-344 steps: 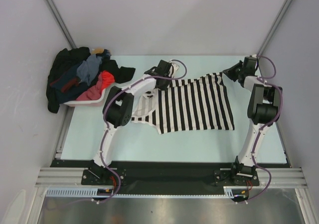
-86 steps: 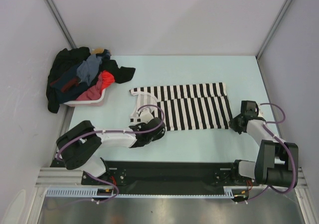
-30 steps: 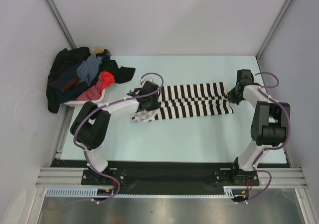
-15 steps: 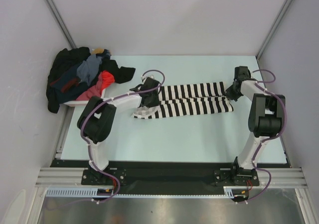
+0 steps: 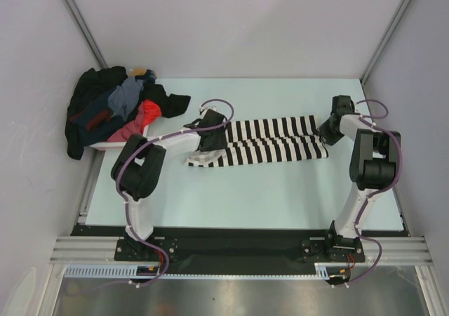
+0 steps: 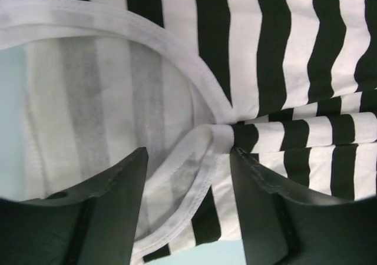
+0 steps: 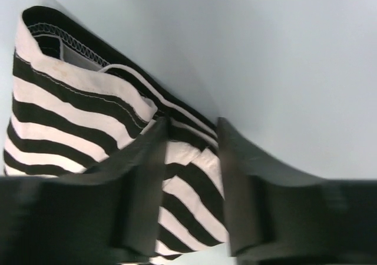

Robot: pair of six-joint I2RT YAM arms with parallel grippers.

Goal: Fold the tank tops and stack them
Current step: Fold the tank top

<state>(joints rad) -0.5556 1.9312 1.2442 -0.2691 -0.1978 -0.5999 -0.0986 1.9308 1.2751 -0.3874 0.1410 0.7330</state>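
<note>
My left fingers [image 6: 112, 218] stand apart over the striped tank top [image 6: 271, 59], straddling its bunched white binding. My right fingers [image 7: 140, 185], narrowly parted, straddle the folded, stitched hem corner.

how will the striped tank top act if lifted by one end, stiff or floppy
Probably floppy: the striped tank top lies in soft layers that bunch at its armhole. It looks thin and light, since stripes show faintly through one layer. Lifted by one end, the fold would likely fall open; pushed, it should wrinkle rather than slide.
</note>
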